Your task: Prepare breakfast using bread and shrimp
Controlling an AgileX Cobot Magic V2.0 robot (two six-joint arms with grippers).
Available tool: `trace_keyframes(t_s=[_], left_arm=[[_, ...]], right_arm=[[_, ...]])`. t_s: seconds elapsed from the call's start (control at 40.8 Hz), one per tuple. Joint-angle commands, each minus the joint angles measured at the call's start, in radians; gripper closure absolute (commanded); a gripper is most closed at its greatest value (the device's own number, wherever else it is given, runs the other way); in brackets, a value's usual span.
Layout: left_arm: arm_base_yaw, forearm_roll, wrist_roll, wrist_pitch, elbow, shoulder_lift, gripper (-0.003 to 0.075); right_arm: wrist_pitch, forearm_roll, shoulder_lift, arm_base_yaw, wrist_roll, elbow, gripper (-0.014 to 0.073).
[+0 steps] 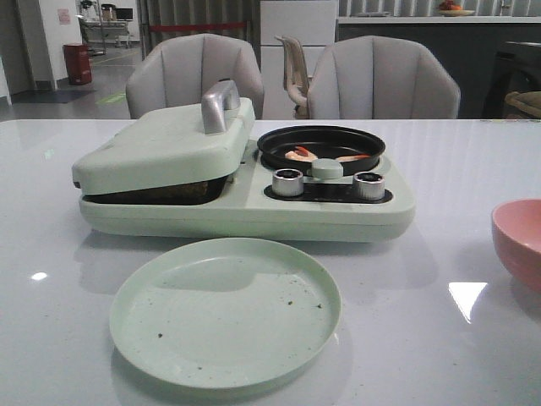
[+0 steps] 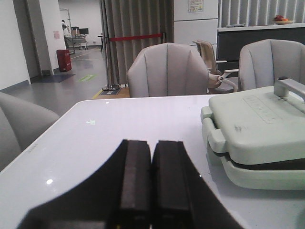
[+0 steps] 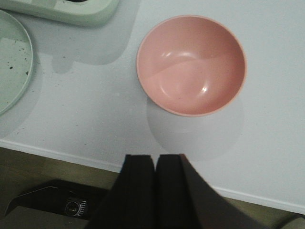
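Two pale shrimp (image 1: 301,154) with orange-red marks lie in the black round pan (image 1: 321,145) on the pale green breakfast maker (image 1: 254,203). The maker's sandwich lid (image 1: 169,144) is down, slightly ajar; the bread is hidden from view. My left gripper (image 2: 152,145) is shut and empty above the table, left of the maker (image 2: 257,129). My right gripper (image 3: 155,160) is shut and empty over the table's front edge, near the empty pink bowl (image 3: 191,64). Neither gripper shows in the front view.
An empty pale green plate (image 1: 225,311) with crumbs lies in front of the maker; its edge also shows in the right wrist view (image 3: 12,62). The pink bowl (image 1: 520,241) stands at the right edge. Two grey chairs (image 1: 194,76) stand behind the table.
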Motion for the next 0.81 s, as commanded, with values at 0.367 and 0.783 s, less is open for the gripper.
trace_keyframes(t_s=[0.367,0.783], left_arm=[[-0.006,-0.001,-0.010,-0.081,0.007,-0.022,0.0619],[-0.006,-0.001,-0.010,-0.081,0.007,-0.022,0.0619]], right_arm=[[-0.181,-0.020,-0.086,-0.028,-0.004,0.024,0.0550],[-1.050,-0.018,-0.608,-0.097,-0.004,0.649,0.0550]])
